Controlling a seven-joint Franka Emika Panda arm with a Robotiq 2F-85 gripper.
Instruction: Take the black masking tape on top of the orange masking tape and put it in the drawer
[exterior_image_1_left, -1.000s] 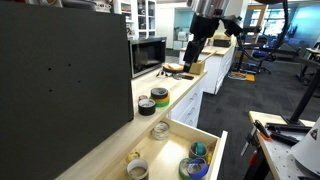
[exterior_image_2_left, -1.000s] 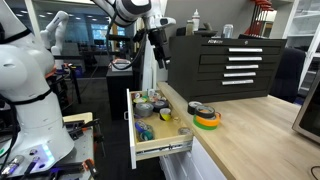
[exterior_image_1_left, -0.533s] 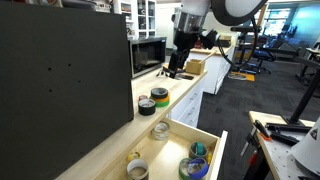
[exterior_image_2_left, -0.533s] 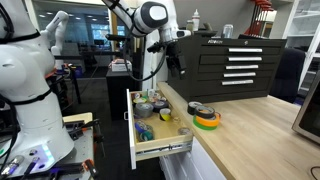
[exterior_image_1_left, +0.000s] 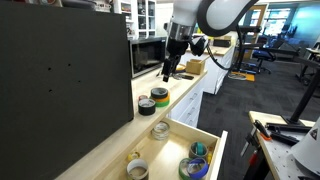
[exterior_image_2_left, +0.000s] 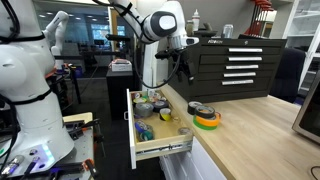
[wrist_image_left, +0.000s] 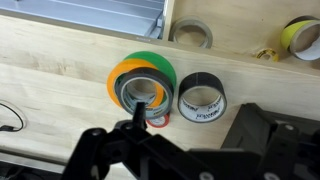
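Note:
The black masking tape (wrist_image_left: 126, 93) lies on top of the orange masking tape (wrist_image_left: 114, 82), in a stack with a green roll on the wooden counter. The stack shows in both exterior views (exterior_image_1_left: 160, 95) (exterior_image_2_left: 208, 117). The pale wood drawer (exterior_image_1_left: 207, 142) (exterior_image_2_left: 134, 128) stands open below the counter and holds several tape rolls. My gripper (wrist_image_left: 196, 125) (exterior_image_1_left: 167, 73) (exterior_image_2_left: 188, 76) is open and empty. It hangs above the counter over the stack, not touching it.
A separate dark roll (wrist_image_left: 202, 97) (exterior_image_1_left: 146, 105) lies next to the stack. A small red ring (wrist_image_left: 156, 120) lies by the stack. A microwave (exterior_image_1_left: 148, 54) stands on the counter. A black tool chest (exterior_image_2_left: 232, 66) is on the counter.
The arm has swung along the counter toward the tape stack, and the gripper has come lower. The tapes and the drawer have not moved.

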